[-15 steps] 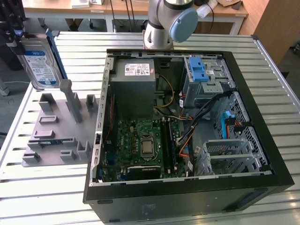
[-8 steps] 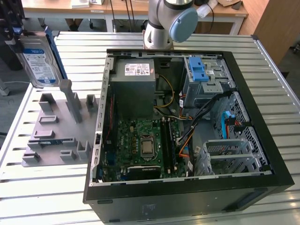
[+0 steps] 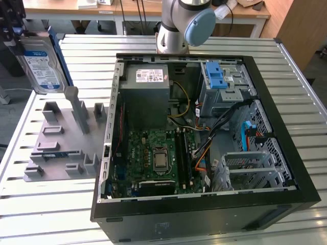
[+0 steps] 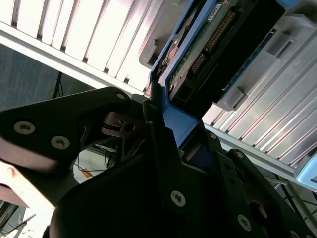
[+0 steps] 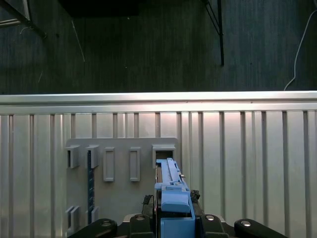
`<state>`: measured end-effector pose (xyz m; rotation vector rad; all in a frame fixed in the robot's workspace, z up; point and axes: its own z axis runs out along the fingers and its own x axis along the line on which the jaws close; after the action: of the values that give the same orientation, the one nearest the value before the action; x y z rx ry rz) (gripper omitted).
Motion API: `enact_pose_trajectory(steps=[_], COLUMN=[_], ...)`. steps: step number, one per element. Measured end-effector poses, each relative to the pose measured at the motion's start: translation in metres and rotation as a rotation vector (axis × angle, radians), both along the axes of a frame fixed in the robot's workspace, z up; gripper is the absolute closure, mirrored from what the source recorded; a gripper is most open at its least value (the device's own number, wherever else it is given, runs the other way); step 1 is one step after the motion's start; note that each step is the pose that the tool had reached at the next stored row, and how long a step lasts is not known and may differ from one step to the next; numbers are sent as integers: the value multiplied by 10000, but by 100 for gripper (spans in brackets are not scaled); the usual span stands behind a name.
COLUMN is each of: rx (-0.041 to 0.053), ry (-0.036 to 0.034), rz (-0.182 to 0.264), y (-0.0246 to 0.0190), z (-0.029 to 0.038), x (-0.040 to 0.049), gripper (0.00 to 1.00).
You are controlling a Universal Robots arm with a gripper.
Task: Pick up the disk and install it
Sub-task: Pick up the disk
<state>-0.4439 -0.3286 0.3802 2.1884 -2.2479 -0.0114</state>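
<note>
Holds the disk by its blue frame, with the gripper clenched on it and one finger pressed flat against the frame's edge in the second wrist view. Carries it in the air, on edge, label facing the exterior view, near that view's upper left corner. Hangs it with the long axis running down and away from the gripper, a little tilted, and with the lower end just above the grey slotted holder on the slatted metal table; touching or just clear of the tall post there, cannot tell. Looks straight along that same long axis in the first wrist view, down the blue frame towards the holder's row of slots. Leaves the open computer case well apart, off to the exterior view's right of the disk. Shows, inside the case at its far corner, the drive cage with a light-blue latch on top, with the holder's width and most of the case lying between it and the disk. Judged from this: pick-up done, not yet installed.
</note>
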Motion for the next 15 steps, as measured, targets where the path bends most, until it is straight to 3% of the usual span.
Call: enact_pose_trajectory(steps=[15], rx=[0], ry=[0], rz=[0], y=[0], z=[104], x=[0], gripper=[64])
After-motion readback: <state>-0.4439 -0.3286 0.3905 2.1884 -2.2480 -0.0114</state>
